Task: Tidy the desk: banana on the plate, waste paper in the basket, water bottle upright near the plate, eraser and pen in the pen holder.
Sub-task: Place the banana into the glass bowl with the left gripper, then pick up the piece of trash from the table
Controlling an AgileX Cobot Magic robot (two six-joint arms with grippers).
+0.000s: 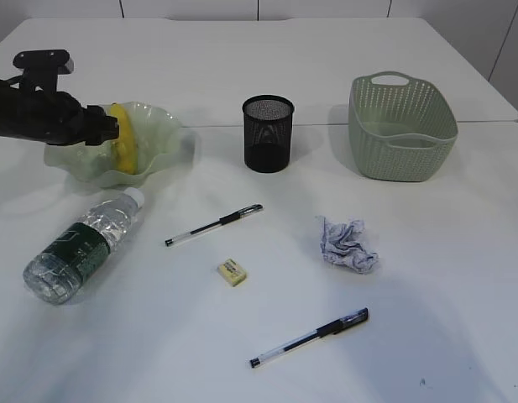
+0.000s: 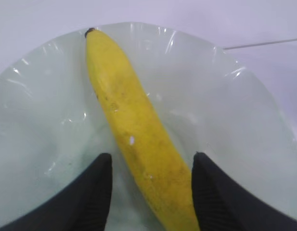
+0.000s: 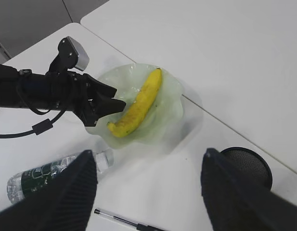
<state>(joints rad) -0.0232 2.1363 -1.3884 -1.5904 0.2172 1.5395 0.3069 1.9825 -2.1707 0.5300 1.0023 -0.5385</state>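
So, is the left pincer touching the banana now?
Cannot tell. In the left wrist view the left pincer straddles the banana; its right finger overlaps the banana's edge, without a plain gap.

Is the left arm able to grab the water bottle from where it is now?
Probably yes. The water bottle lies on its side just in front of the plate, where the left end effector is, and nothing sits between them.

A lab-like room: bare white tables point(image 1: 267, 59), white panelled wall behind.

banana point(image 2: 138, 139) in plate point(image 2: 235, 125), between parted tool point(image 2: 150, 192) jaws
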